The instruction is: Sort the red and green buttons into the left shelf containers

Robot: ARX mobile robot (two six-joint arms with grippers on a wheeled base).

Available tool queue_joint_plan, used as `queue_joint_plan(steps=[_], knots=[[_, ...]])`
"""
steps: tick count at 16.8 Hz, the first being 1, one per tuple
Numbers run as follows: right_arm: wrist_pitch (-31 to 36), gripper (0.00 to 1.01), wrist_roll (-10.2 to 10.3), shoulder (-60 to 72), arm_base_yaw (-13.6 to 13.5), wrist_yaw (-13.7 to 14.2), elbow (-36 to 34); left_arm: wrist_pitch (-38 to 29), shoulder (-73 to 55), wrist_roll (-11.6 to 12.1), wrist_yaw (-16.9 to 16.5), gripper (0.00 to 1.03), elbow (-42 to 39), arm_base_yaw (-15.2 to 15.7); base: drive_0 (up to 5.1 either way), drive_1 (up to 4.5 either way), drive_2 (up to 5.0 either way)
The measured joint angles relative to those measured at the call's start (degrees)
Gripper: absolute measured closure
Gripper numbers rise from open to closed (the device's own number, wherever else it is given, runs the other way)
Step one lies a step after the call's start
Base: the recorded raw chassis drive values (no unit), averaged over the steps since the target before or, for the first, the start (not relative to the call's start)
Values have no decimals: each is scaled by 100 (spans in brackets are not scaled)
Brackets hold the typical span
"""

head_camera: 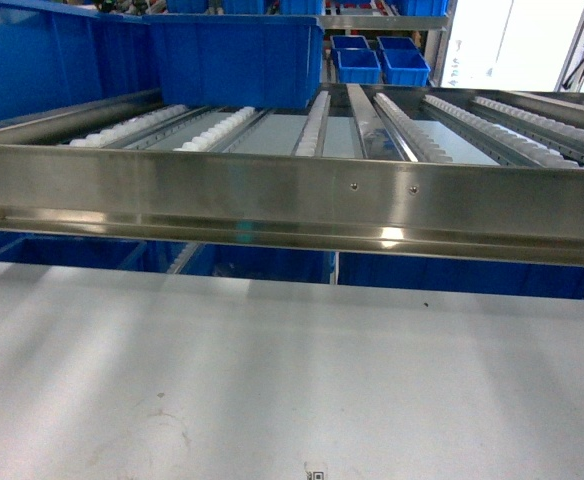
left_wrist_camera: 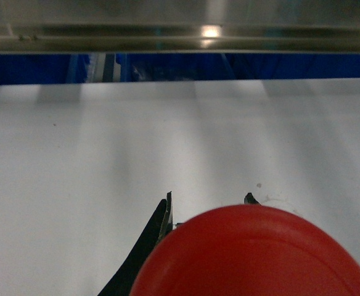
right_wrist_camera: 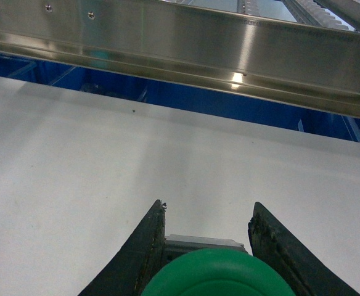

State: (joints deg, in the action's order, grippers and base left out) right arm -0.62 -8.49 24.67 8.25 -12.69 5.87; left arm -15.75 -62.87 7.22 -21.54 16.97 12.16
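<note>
A red button [left_wrist_camera: 254, 253] with a round red cap fills the bottom of the left wrist view, and my left gripper [left_wrist_camera: 209, 197] is shut on it above the white table. In the right wrist view my right gripper [right_wrist_camera: 208, 206] is shut on a green button [right_wrist_camera: 217, 274] with a green cap on a grey squarish base. Neither gripper shows in the head view. Two large bright-blue bins, the left shelf containers, sit on the upper shelf's rollers at the far left [head_camera: 42, 60] and left of centre [head_camera: 237, 55].
A wide steel rail [head_camera: 292, 200] fronts the roller shelf, above the white table [head_camera: 272, 370]. Small blue trays [head_camera: 382, 62] stand far back. More blue bins [head_camera: 272, 262] sit under the rail. The same rail [right_wrist_camera: 186, 52] crosses the top of the right wrist view.
</note>
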Motion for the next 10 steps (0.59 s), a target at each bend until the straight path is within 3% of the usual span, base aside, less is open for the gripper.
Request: queue_joint_plan(steps=[4, 7, 10], knots=[[0, 66, 0, 0, 0, 0, 0, 1058, 1685, -192, -7, 76, -31, -330, 0, 0, 0], [2, 66, 0, 0, 0, 0, 0, 1432, 2197, -184, 68, 76, -74, -605, 0, 0, 0], [0, 67, 0, 0, 0, 2, 0, 1567, 2645, -109, 437, 76, -260, -852, 0, 0, 0]])
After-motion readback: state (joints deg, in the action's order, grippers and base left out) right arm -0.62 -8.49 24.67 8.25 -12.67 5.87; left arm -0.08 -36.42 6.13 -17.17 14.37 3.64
